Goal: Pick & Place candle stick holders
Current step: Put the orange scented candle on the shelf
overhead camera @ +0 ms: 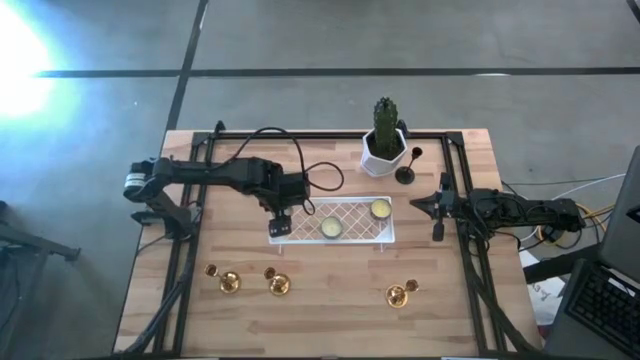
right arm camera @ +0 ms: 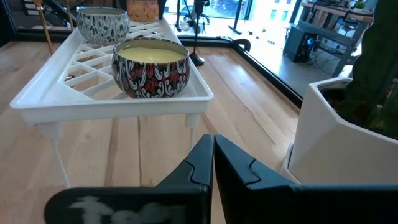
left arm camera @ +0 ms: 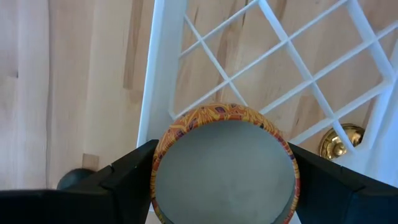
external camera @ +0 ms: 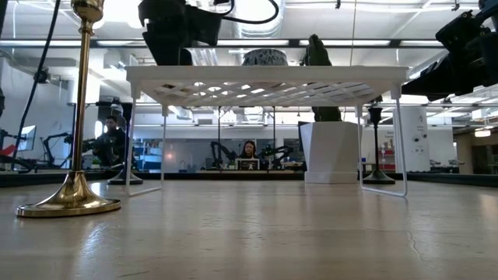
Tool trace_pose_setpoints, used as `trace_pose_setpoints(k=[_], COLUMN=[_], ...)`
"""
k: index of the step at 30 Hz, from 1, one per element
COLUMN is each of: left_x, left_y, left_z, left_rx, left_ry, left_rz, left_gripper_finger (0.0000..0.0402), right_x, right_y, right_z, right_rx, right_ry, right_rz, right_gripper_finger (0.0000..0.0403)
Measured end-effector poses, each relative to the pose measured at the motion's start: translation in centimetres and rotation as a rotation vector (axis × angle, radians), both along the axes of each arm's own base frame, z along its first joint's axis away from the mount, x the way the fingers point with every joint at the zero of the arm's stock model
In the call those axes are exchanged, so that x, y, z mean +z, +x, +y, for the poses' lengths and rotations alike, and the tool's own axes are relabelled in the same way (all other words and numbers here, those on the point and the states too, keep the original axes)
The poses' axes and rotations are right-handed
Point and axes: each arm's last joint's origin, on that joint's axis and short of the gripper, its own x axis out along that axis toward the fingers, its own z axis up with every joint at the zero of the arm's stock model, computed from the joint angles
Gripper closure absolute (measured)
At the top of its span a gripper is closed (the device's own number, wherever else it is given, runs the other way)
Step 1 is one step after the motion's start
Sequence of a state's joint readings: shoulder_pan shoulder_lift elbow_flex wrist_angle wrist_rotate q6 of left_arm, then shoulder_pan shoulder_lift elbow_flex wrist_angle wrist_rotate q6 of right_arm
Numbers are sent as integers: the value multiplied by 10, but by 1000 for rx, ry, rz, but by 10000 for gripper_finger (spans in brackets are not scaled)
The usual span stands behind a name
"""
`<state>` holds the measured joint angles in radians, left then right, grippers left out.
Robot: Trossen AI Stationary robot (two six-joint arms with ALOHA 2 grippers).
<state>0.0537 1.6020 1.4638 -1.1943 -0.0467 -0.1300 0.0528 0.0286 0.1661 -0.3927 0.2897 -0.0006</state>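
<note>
My left gripper (overhead camera: pixel 280 222) is over the left end of the white lattice rack (overhead camera: pixel 352 236), shut on a round candle tin (left arm camera: pixel 225 168) with an orange patterned rim. Three gold candle stick holders stand near the table's front edge (overhead camera: pixel 228 283) (overhead camera: pixel 277 283) (overhead camera: pixel 398 293); one shows tall in the low view (external camera: pixel 78 117). A black holder (overhead camera: pixel 405 172) stands on its round base beside the cactus pot. My right gripper (overhead camera: pixel 437 210) is shut and empty, level, just right of the rack; its closed fingers show in the right wrist view (right arm camera: pixel 213 155). My left gripper pinches the candle tin by two opposite sides of its round wall (left arm camera: pixel 159 163) between its two fingers (left arm camera: pixel 127 171). The fingers come from above, pointing down. The tin is upright with its open top toward the camera. Whether its bottom rests on the rack, I cannot tell.
Two more candle tins sit on the rack (overhead camera: pixel 331 228) (overhead camera: pixel 380 209); the nearer shows in the right wrist view (right arm camera: pixel 151 67). A white geometric pot with a green cactus (overhead camera: pixel 384 150) stands at the far edge. A dark frame rail (overhead camera: pixel 466 260) runs along the table's sides.
</note>
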Motion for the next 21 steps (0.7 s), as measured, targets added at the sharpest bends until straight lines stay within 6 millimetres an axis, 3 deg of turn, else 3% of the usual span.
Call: trace_pose_setpoints(k=[15, 21], left_x=[0, 0], left_y=[1, 1], left_z=[5, 6], left_rx=[-1, 1], left_ry=[26, 29], left_rz=[-10, -8], left_gripper_finger=[99, 38], right_x=[0, 0], right_y=[0, 0], right_z=[0, 0], right_rx=[0, 0], right_ry=[0, 0], right_rz=[0, 0], right_gripper_finger=[394, 394])
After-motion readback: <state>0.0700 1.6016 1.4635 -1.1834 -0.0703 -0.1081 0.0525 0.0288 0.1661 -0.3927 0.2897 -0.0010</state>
